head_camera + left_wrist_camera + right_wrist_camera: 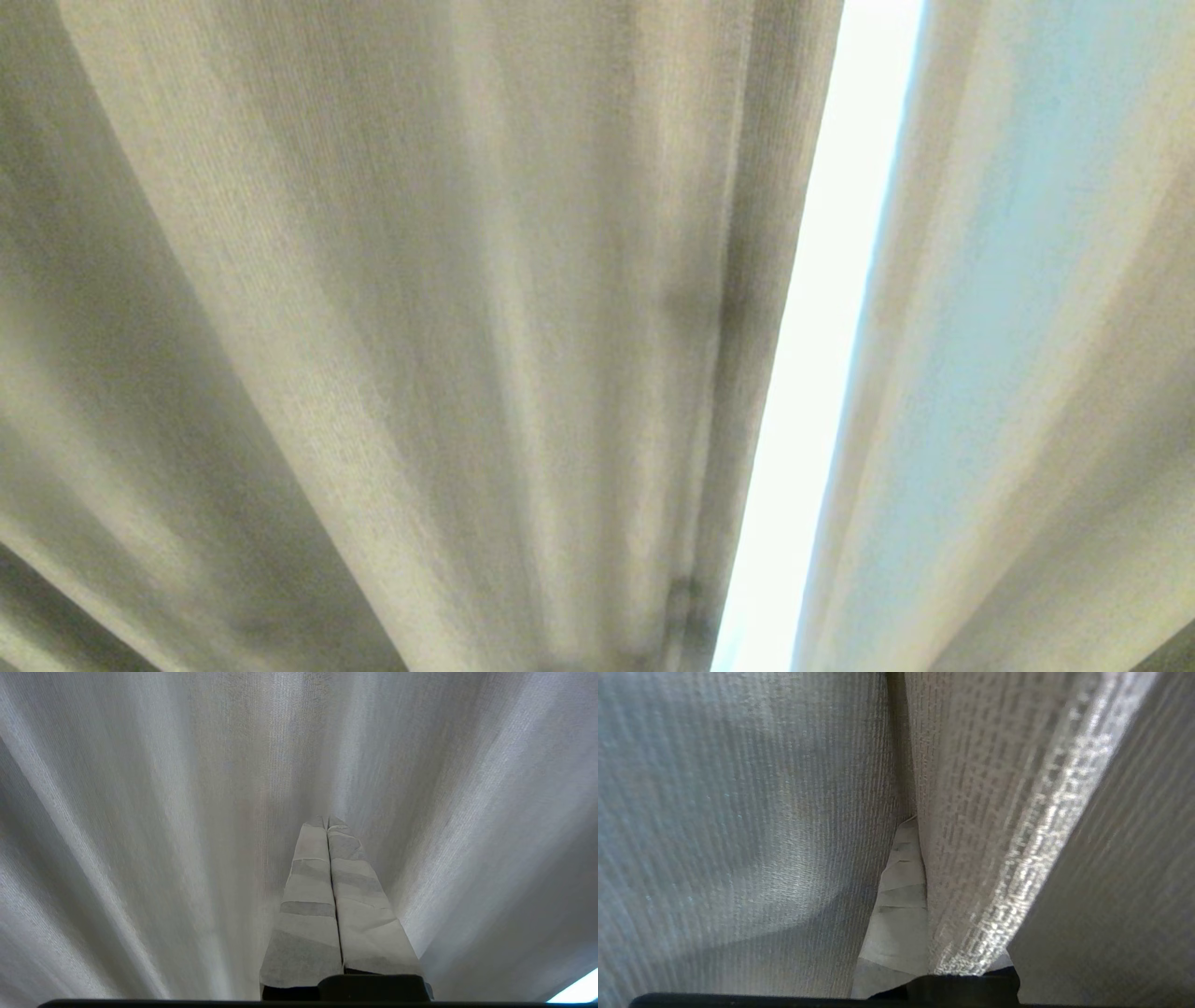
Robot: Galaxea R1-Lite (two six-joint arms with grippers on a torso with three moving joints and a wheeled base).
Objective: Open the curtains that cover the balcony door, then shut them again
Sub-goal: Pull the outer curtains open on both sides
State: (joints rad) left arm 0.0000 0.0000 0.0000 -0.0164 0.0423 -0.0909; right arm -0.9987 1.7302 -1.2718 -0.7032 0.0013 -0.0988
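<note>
**Right gripper noses into the seam between the curtains**

The head view is filled with the curtains (392,308): beige pleats on the left, a second panel on the right, and a narrow strip of bright daylight (812,355) between their edges. Neither arm shows in that view, and the door itself cannot be made out behind the glare.

In the right wrist view, the right gripper (909,826) sits pressed in among the folds. One taped finger (901,905) shows; the other is hidden behind a ribbed curtain edge (1017,835) that hangs over it. The fingers are closed, and whether any cloth is caught between them cannot be told.

The left gripper (328,820) rests with its tip close to, perhaps touching, the fabric, its taped fingers pressed together on nothing. It looks parked.

With only a slit of light showing, the curtains count as nearly fully drawn, so this is probably the start of the opening step. The next move calls for the right gripper to hook or push a panel edge sideways, far enough to widen the gap, without tugging downward on the hanging cloth.
</note>
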